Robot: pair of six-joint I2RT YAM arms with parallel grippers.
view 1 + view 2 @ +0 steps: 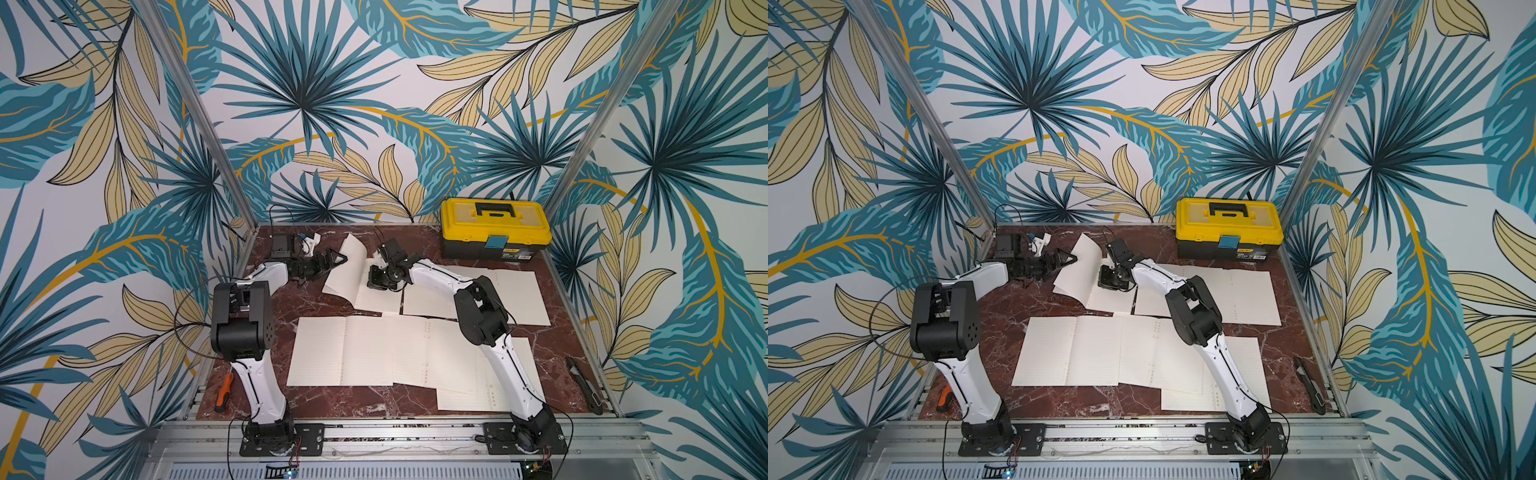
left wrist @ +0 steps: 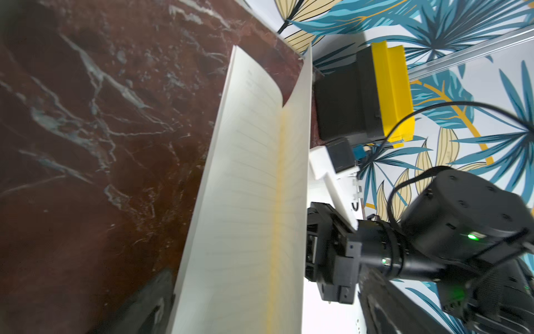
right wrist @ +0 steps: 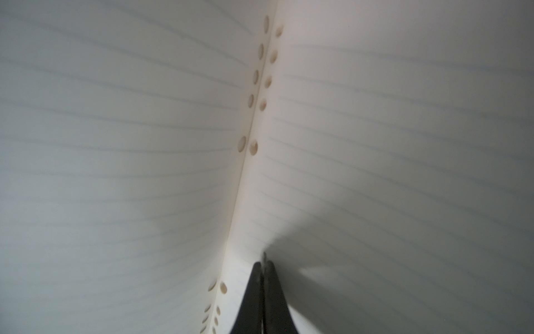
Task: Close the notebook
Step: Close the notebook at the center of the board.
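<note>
The left gripper (image 1: 331,264) stands wide open with nothing clamped, one dark finger (image 2: 151,303) lying against the outer side of the raised leaf (image 2: 245,188). The right gripper (image 3: 264,264) is fully closed and empty, its tips on the flat page just beside the punched spine (image 3: 245,150). The notebook (image 1: 376,297) lies open at the back of the table (image 1: 374,399), between the two arms and well apart from the toolbox (image 1: 494,228). The step looks like folding that leaf over. Best done as a push, not a pinch: carry the finger in an arc over the spine so the paper rolls rather than buckles. The right tips should pin the book, then slip clear before the leaf lands on them.
</note>
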